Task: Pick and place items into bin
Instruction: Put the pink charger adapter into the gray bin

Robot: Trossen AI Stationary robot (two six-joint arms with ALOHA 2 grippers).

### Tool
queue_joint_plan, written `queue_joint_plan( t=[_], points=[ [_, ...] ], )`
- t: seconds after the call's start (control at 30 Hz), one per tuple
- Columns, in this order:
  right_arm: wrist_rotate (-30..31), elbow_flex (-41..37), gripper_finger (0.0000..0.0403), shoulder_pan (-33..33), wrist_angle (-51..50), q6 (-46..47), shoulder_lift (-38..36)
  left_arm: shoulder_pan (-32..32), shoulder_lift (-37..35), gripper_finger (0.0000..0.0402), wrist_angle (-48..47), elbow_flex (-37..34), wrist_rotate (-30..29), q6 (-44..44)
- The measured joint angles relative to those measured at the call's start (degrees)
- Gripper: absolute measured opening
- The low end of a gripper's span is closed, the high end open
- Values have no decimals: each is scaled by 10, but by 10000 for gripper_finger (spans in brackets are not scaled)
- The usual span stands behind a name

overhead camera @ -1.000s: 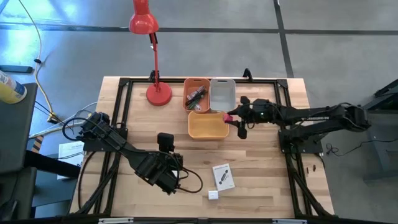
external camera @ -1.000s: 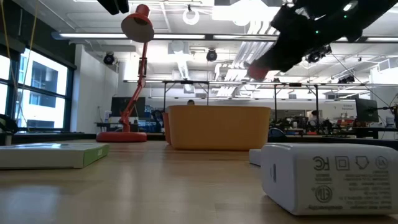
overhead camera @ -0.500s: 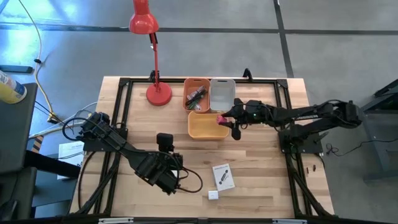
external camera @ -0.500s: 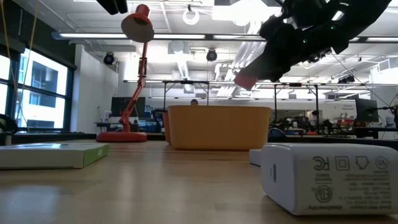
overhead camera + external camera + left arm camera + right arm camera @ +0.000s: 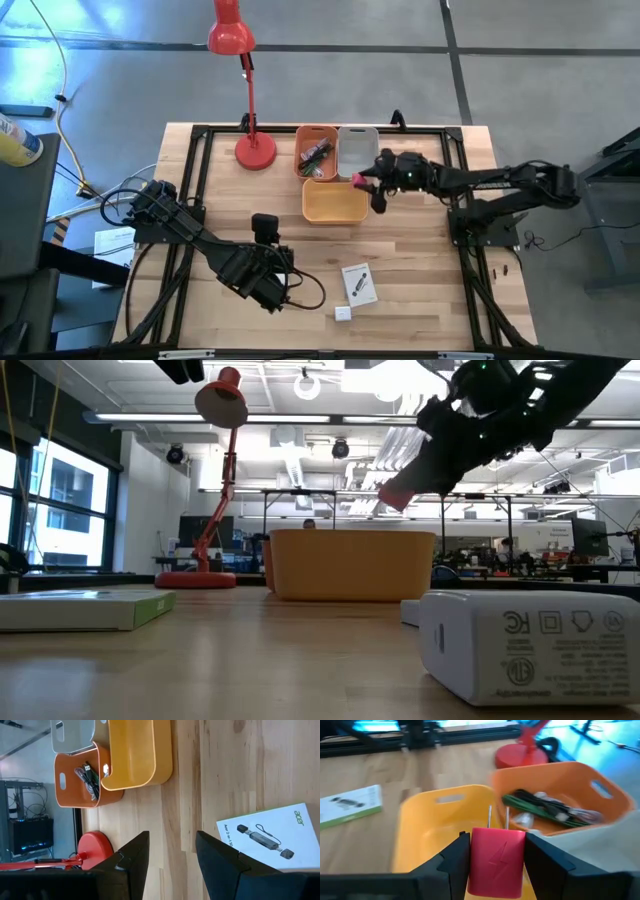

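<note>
My right gripper (image 5: 366,184) (image 5: 497,870) is shut on a red-pink cube (image 5: 357,180) (image 5: 398,492) with a lightning mark and two metal prongs, above the right rim of the yellow bin (image 5: 325,212) (image 5: 420,835). The orange bin (image 5: 303,140) (image 5: 600,805) holds a green strip (image 5: 540,805) and black cable (image 5: 87,777). A white card box (image 5: 358,283) (image 5: 272,837) and a white block (image 5: 343,313) (image 5: 530,645) lie flat on the table. My left gripper (image 5: 268,228) (image 5: 172,865) is open near the table's middle, touching nothing. My right gripper pinches the cube by its two opposite side faces (image 5: 476,862) between the two fingers. It comes from the table's right, slanting down. The cube sticks out past the fingertips (image 5: 425,465), lifted clear, with its prongs (image 5: 490,817) pointing away from the gripper over the yellow bin.
A white bin (image 5: 358,150) stands right of the orange one, both behind the yellow bin. A red desk lamp (image 5: 255,150) stands on the table's far left part. A black frame runs along the table's edges. Bare wood lies around the card box.
My right gripper has carried the cube toward the table's left, from beside the yellow bin to over its right rim, and has tipped so the cube sits a little lower. It has stayed shut on the cube.
</note>
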Motion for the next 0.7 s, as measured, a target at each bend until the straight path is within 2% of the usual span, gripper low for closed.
queue_joint_plan(
  t=[0.2,0.33,0.5,0.7],
  points=[
    [-36,1,161,-104,-1,-12,1,0,0,150,0,0,-1,0],
    [-66,41,161,-171,-1,2,34,0,0,150,0,0,-9,1],
    [-84,146,161,-202,-43,4,126,0,0,150,-1,0,-17,4],
    [-85,294,161,-221,-221,-3,249,0,0,150,-6,0,-3,-4]
  ],
)
